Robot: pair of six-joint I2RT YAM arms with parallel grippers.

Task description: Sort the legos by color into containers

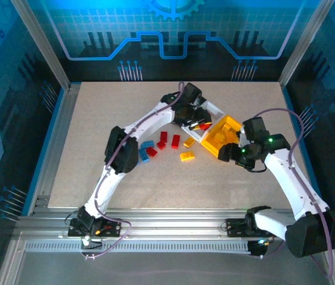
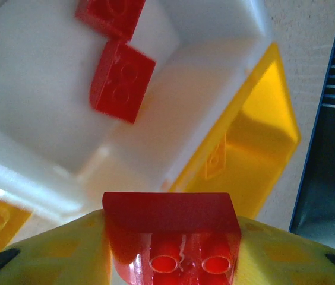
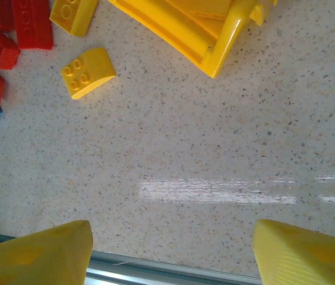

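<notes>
My left gripper [image 2: 170,252] is shut on a red lego [image 2: 170,222] and holds it above the near rim of the white container [image 2: 49,119]. Two red legos [image 2: 122,80] lie inside that container. The yellow container [image 2: 262,148] adjoins it on the right. From above, the left gripper [image 1: 198,116] hangs over the row of containers, beside the yellow one [image 1: 224,138]. My right gripper [image 3: 173,255] is open over bare table, its jaws wide apart with nothing between them. A yellow lego [image 3: 87,72] lies ahead of it on the left, short of the yellow container [image 3: 197,29].
Loose legos lie on the table left of the containers: red ones [image 1: 175,141], blue ones [image 1: 147,145] and yellow ones [image 1: 186,156]. The right gripper [image 1: 230,153] sits just in front of the yellow container. A metal rail [image 3: 173,274] edges the table near it.
</notes>
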